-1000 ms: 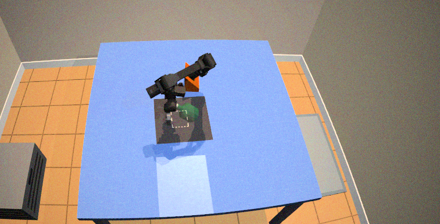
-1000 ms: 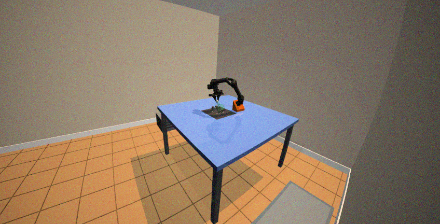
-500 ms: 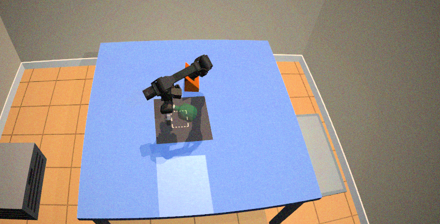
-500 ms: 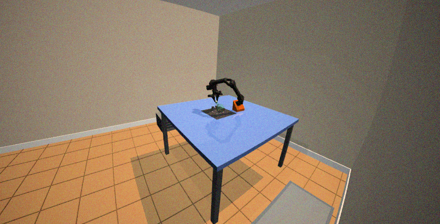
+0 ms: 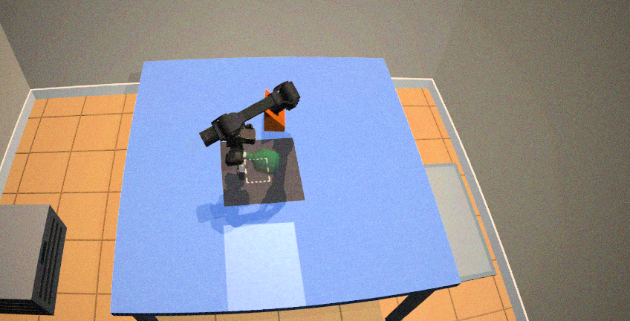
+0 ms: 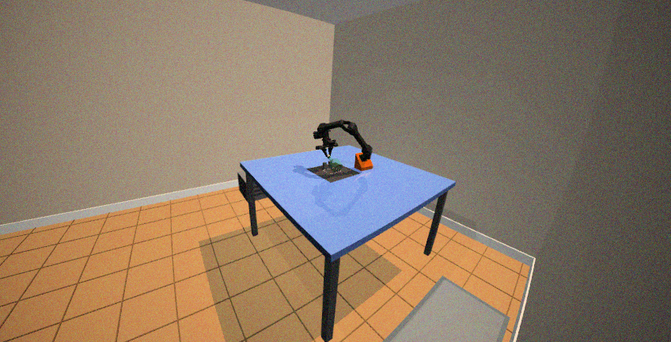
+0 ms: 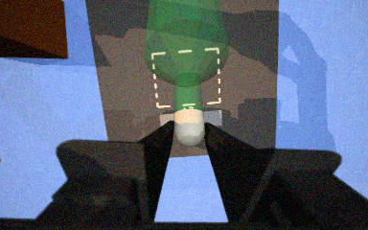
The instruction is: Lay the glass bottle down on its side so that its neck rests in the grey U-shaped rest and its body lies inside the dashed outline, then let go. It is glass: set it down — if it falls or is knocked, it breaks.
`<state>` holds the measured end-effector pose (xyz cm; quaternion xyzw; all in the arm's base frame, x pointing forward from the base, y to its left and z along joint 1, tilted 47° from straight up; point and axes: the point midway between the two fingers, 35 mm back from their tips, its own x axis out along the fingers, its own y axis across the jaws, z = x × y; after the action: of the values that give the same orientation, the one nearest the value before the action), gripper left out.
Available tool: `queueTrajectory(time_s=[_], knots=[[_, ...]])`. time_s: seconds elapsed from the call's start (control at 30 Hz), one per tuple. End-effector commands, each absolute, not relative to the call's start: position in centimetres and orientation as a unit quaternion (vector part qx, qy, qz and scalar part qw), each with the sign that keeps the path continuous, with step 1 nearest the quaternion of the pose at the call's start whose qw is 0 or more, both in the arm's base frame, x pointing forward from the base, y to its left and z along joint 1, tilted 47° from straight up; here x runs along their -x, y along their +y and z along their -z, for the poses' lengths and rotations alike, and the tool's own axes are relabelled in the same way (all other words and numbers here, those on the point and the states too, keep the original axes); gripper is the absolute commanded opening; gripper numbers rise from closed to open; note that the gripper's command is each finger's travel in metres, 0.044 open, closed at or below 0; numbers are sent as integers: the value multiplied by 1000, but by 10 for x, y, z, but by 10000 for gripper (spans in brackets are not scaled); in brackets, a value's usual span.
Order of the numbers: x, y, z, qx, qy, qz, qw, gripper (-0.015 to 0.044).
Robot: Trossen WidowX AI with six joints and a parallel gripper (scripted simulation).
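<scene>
The gripper (image 5: 241,163) (image 6: 328,156) (image 7: 189,126) is clamped on the pale neck end of the green glass bottle (image 5: 267,160) (image 6: 335,163) (image 7: 187,48). In the wrist view, the body extends toward 12 o'clock, overlapping the dashed outline (image 7: 219,77).

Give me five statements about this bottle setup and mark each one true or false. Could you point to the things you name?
1. The gripper (image 5: 241,163) (image 6: 328,156) (image 7: 189,126) is shut on the pale end of the green bottle (image 5: 266,160) (image 6: 335,164) (image 7: 187,53). True.
2. The dashed outline (image 5: 257,182) (image 7: 155,81) is drawn on a white mat. False: the mat (image 5: 289,189) (image 6: 331,178) (image 7: 124,86) is dark brown-grey.
3. The arm's base is orange (image 5: 275,123) (image 6: 362,163) (image 7: 23,29). True.
4. The bottle has been let go. False: its neck end is between the fingers.
5. The table (image 5: 354,185) (image 6: 377,207) (image 7: 9,105) has a red top. False: the top is blue.
</scene>
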<state>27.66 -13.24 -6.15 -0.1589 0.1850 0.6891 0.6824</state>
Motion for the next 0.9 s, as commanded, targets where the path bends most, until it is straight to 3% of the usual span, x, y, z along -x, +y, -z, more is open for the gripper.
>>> queueTrajectory(time_s=[0.0,0.87], knots=[[-281,-131,67,161,185,-688,683,114],[-283,-129,85,155,185,-694,679,114]])
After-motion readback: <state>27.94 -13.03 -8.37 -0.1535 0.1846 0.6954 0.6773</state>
